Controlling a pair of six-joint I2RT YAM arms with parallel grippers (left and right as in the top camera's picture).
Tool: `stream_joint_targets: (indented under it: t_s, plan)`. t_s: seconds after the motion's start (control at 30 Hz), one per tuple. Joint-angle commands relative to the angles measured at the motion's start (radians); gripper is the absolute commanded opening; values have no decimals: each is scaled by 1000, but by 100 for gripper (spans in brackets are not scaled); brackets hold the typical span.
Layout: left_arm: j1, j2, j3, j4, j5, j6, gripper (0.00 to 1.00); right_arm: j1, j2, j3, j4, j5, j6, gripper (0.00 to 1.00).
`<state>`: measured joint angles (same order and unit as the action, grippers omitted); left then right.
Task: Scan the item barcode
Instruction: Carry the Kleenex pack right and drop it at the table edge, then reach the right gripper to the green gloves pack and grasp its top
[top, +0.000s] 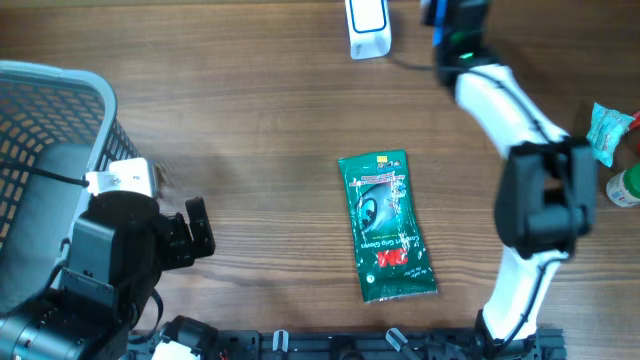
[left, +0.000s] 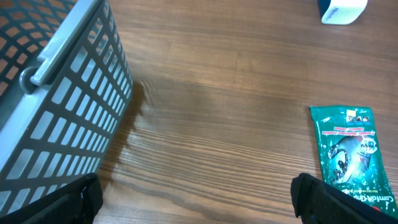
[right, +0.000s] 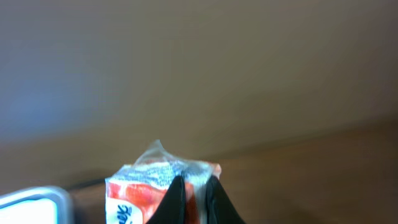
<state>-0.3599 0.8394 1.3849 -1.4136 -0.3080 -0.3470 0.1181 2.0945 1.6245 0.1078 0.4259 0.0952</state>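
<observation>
The wood table (top: 250, 120) held a big grey basket (top: 60, 110) and a green packet (top: 388, 225) (flat, in the middle). The left gripper (left: 196, 193) was wide open, empty. The right gripper (right: 194, 182) pinched the edge of a small red packet (right: 140, 190) near the white scanner (top: 368, 28); so thin a hold might let it slip.

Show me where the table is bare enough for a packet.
Bare wood lies between the basket and the green packet, and between that packet and the white scanner. The right edge is crowded: right arm, teal pouch, bottle.
</observation>
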Motion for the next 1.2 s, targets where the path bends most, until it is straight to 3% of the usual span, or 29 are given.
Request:
stream_joint_targets:
  t_s: [0.0, 0.13, 0.27, 0.3, 0.33, 0.4, 0.6, 0.7, 0.93, 1.17]
  plan:
    - [4, 0, 0, 2, 5, -9, 100, -138, -23, 1, -185, 126, -2, 4]
    - [4, 0, 0, 2, 5, -9, 100, -331, -4, 1, -446, -13, 156, 4]
    - [4, 0, 0, 2, 5, -9, 100, -471, 28, 0, -523, -238, 150, 4]
    - [4, 0, 0, 2, 5, -9, 100, -487, 29, 0, -542, -245, 151, 9]
    - [4, 0, 0, 2, 5, -9, 100, -493, 27, 0, -550, -244, 146, 28]
    - [4, 0, 0, 2, 5, -9, 100, -496, -5, 1, -567, -238, 94, 100]
    - [4, 0, 0, 2, 5, -9, 100, -476, -261, 2, -723, -282, 203, 100]
    - [4, 0, 0, 2, 5, -9, 100, -425, -418, 2, -953, -596, 249, 100]
    - [4, 0, 0, 2, 5, -9, 100, -19, -451, -18, -1237, -665, 289, 100]
    - [4, 0, 0, 2, 5, -9, 100, 378, -376, -304, -1122, -524, 301, 99]
